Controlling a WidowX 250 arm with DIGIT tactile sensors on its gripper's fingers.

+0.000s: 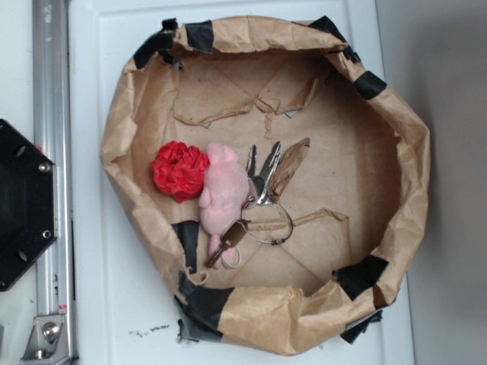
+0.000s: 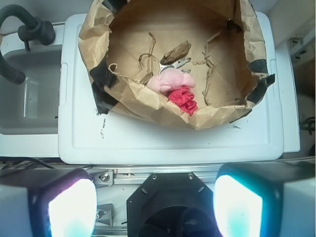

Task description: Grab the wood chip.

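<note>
Four items lie in a brown paper bag (image 1: 396, 228) with its rim rolled down, on a white tray (image 1: 106, 304). Wood chip (image 1: 291, 165): flat brown sliver near the middle of the bag floor, just beside and touching the keys (image 1: 262, 176). Pink plush toy (image 1: 224, 194): beside the keys. Red crumpled ball (image 1: 179, 170): touching the toy. Gripper (image 2: 155, 207): well apart from the bag, jaws spread wide, holding nothing.

Pink plush (image 1: 226, 192), red flower (image 1: 179, 169), keys (image 1: 263, 176)
</note>
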